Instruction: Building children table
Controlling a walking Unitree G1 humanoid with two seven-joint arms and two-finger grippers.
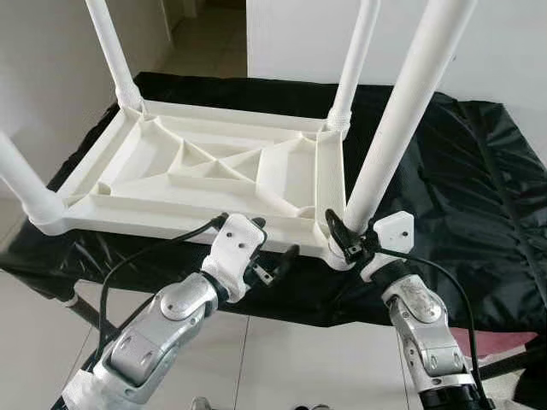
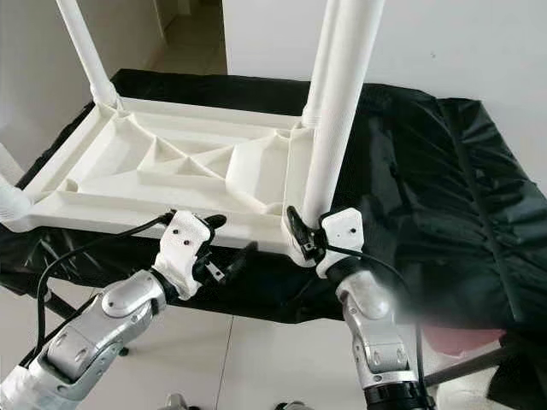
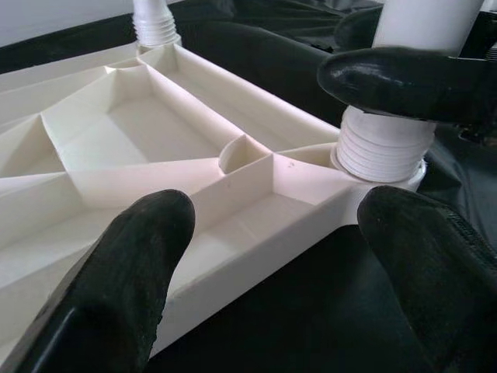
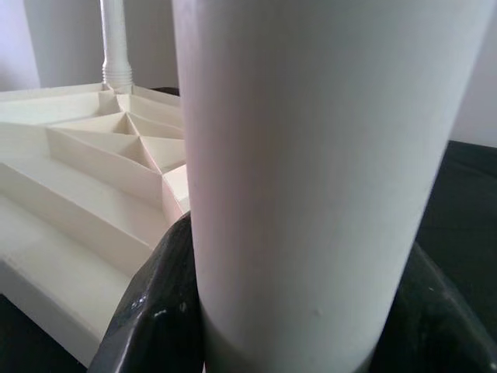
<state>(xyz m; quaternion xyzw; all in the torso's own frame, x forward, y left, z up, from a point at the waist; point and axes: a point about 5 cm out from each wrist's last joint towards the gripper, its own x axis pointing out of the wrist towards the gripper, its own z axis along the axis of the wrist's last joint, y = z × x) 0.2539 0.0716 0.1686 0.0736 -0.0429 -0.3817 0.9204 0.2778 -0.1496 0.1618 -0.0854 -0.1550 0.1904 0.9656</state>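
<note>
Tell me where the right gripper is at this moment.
The right gripper is closed around the base of the near-right table leg, at the upturned white tabletop's near-right corner, right of the open left gripper.

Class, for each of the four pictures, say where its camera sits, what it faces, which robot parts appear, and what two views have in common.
Left eye: on the head, looking down at the upturned table on the black cloth; both arms show.
Right eye: beside it, same scene.
Left wrist: along the open left tool toward the table edge.
Right wrist: along the right tool, clamped round the leg.
Both wrist views share that leg and the ribbed underside.
</note>
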